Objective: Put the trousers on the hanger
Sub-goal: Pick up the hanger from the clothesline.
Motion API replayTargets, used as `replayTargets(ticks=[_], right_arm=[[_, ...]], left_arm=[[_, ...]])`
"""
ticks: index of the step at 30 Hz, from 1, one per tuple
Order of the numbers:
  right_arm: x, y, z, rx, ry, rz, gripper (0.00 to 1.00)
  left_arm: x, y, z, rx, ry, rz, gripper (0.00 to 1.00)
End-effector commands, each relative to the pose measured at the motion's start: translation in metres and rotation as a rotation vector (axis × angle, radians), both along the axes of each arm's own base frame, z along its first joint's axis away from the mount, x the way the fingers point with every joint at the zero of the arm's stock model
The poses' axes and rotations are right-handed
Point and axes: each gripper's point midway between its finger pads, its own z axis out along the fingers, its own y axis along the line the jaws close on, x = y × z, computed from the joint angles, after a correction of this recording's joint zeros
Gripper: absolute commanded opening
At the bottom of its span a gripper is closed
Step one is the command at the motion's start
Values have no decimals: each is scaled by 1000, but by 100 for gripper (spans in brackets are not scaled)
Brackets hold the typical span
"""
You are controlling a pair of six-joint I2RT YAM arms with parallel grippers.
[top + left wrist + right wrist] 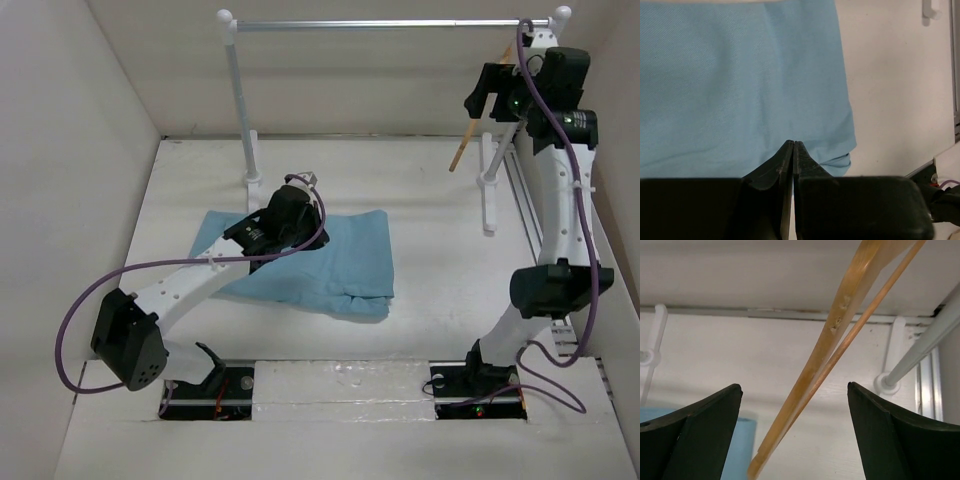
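Observation:
The light blue trousers (340, 265) lie folded flat on the white table, left of centre. My left gripper (296, 232) hovers low over their top, shut and empty; in the left wrist view its tips (793, 143) meet above the cloth (740, 85), near the right edge of the trousers. The wooden hanger (465, 140) hangs tilted from the right end of the rail. My right gripper (483, 95) is raised beside it and open. In the right wrist view the hanger (840, 340) runs diagonally between the spread fingers (794, 386) and touches neither.
The white-and-silver clothes rail (390, 23) spans the back, with posts at left (240, 100) and right (935, 335) and feet on the table (488, 200). White walls enclose the table on three sides. The arm bases sit at the near edge.

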Motion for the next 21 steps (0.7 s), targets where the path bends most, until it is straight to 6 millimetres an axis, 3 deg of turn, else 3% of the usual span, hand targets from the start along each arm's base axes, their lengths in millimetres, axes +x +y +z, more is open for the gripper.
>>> replayTargets(ticks=[1, 7, 8, 9, 11, 12, 15, 16, 17, 21], right_arm=[[0, 7, 13, 29, -40, 65, 91], [21, 8, -21, 76, 19, 59, 81], [25, 9, -19, 83, -5, 65, 80], [27, 11, -34, 99, 18, 70, 78], [30, 19, -39, 137, 9, 106, 73], [32, 21, -51, 151, 27, 114, 72], [37, 29, -53, 187, 7, 153, 65], [37, 31, -55, 196, 9, 160, 61], [38, 31, -54, 196, -1, 166, 42], [35, 33, -40, 192, -48, 180, 21]], left_arm=[[1, 2, -3, 9, -7, -2, 0], [-1, 7, -8, 44, 2, -1, 0], [-1, 7, -8, 41, 3, 0, 0], [-1, 7, -8, 42, 4, 0, 0], [0, 6, -7, 39, 6, 3, 0], [0, 6, -7, 37, 8, 5, 0], [1, 5, -8, 35, 11, 7, 0], [0, 5, -9, 37, 13, 7, 0], [0, 5, -10, 39, 16, 8, 0], [-1, 5, -14, 34, 32, 19, 0]])
